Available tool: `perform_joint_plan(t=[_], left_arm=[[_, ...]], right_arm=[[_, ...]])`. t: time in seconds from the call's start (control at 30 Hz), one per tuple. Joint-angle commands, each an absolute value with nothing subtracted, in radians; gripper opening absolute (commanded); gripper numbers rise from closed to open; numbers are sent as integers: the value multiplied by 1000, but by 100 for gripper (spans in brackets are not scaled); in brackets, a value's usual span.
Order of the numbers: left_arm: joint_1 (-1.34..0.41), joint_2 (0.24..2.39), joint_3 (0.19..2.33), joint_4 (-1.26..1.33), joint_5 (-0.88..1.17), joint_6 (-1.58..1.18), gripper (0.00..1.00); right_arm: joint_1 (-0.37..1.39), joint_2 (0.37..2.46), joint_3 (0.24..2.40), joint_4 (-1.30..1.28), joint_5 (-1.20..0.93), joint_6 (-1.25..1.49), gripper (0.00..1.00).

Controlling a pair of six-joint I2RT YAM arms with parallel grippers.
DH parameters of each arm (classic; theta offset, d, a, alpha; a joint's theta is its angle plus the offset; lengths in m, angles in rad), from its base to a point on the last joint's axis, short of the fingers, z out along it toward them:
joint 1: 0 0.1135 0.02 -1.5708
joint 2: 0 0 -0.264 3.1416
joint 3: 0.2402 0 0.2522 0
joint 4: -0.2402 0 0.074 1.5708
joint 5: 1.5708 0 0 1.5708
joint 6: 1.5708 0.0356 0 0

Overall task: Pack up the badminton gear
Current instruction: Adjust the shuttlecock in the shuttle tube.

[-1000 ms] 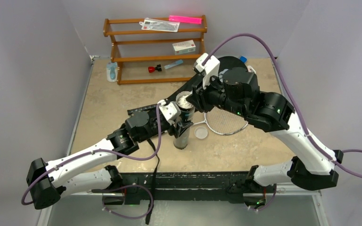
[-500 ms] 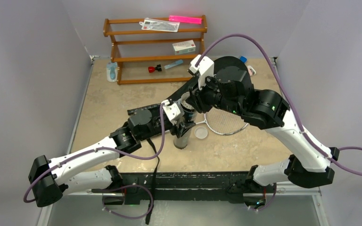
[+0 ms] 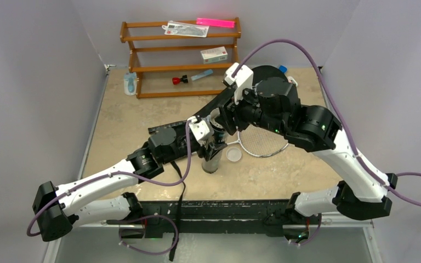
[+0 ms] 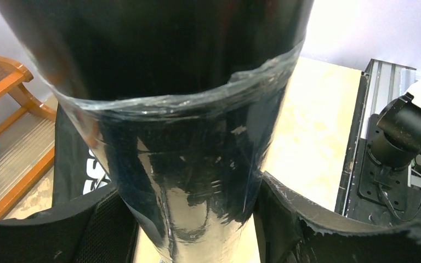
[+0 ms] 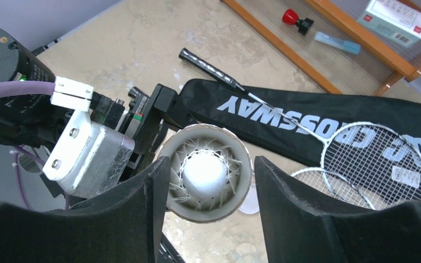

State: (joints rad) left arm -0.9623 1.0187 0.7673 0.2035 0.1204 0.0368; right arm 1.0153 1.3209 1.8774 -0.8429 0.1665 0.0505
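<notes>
Top external: tube (image 3: 212, 160) stands upright on the desk (image 3: 131, 120), roughly mid-desk, in front of the bag (image 3: 161, 130). Left tool (image 3: 212, 143) comes in from the left and is pinching the tube partway up.

Left wrist: dark glossy tube wall fills the view, one finger (image 4: 101, 222) pressed on each side. Grip looks solid, tube not tilted as far as I can tell.

Right wrist: right tool (image 5: 209, 183) hovers over the tube mouth, looking straight down it. Fingers (image 5: 137, 208) are spread, one either side of the rim, nothing between them. Can't tell if they touch the rim. White feather shuttlecock (image 5: 204, 171) sits inside the tube, cork end up, feathers against the inner wall.

Bag is black, lettered CROSSWAY, lying flat behind the tube and running diagonally across the desk. Two rackets (image 5: 381, 159) lie with their heads overlapping at the bag's right end. One shaft crosses the bag, its black handle on bare desk beyond it.

Clear round disc (image 3: 233, 154) lies flat on the desk just right of the tube, not touching it. Wooden rack (image 3: 181, 66) sits at the back edge, well apart.
</notes>
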Motion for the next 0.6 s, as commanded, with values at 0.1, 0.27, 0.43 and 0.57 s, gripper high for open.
perform_joint_plan(t=[0.1,0.27,0.43,0.57], left_arm=[[-960,996,778,186,124,8,54],[-960,992,773,186,121,-22,54],[-960,991,773,184,123,-23,54],[-960,989,771,184,121,-22,54]], right_arm=[[1015,1271,1919,-771,175,42,62],[1014,1236,1887,-702,171,32,50],[1015,1230,1890,-696,149,35,31],[1015,1240,1874,-702,139,35,2]])
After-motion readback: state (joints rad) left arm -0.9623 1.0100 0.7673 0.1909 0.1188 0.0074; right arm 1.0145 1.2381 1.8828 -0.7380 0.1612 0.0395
